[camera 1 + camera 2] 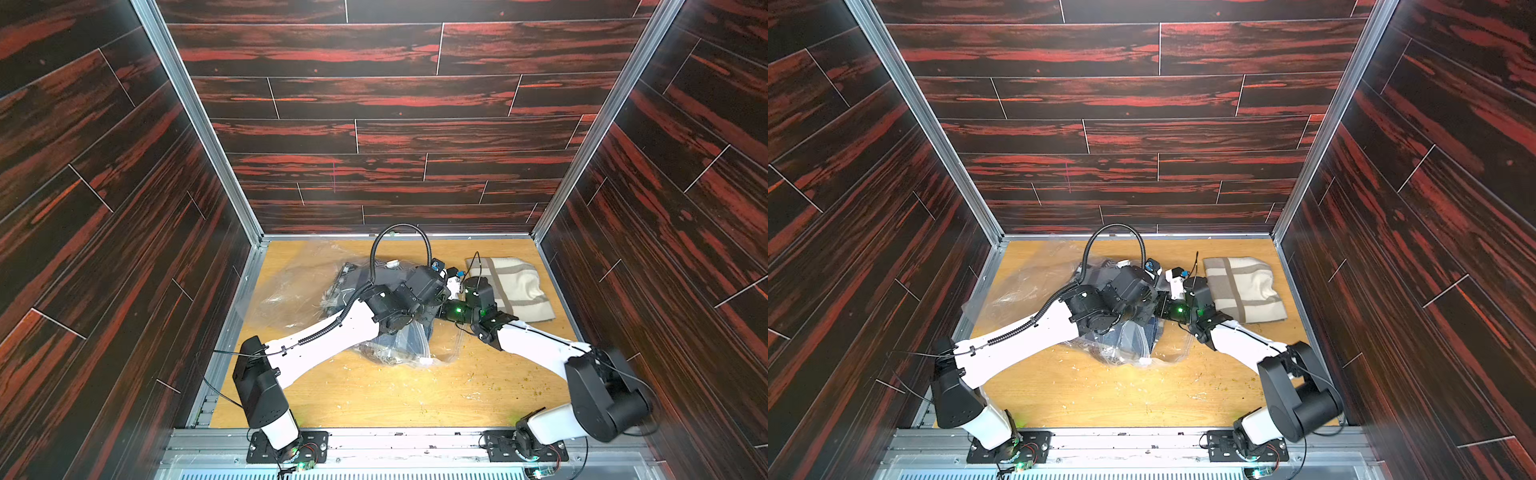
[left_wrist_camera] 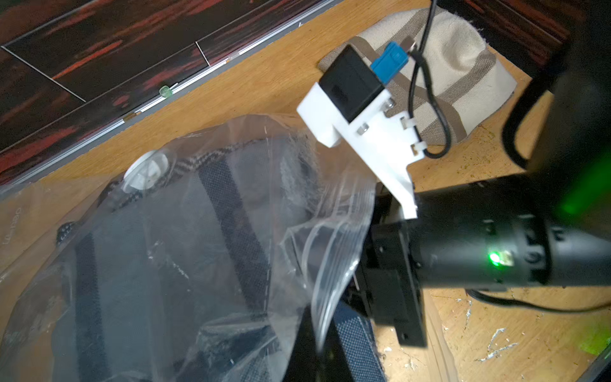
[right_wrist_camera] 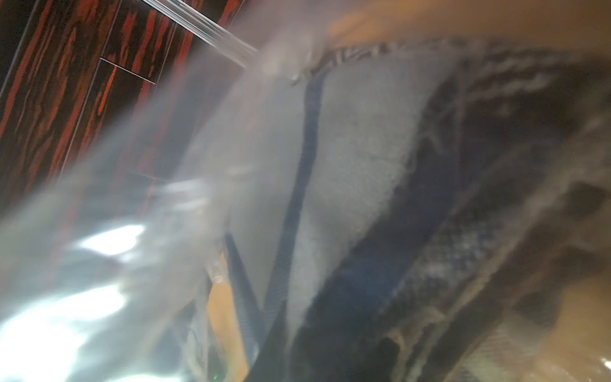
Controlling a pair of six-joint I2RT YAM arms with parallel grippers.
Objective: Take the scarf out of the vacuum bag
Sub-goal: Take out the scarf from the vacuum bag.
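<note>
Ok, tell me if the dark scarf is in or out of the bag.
In, mostly: the dark scarf lies under the film of the vacuum bag. Whether its navy end is past the zip edge, cannot tell.

Both top views look down on the whole table (image 1: 374, 395); both wrist cameras sit close to the vacuum bag (image 2: 165, 231).

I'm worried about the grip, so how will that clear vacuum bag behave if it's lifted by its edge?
The vacuum bag is thin, crinkled film, so it will likely sag and fold rather than hold shape. Its glossy surface looks slippery; a pinch may slide. The dark scarf inside would probably drag one end down.
</note>
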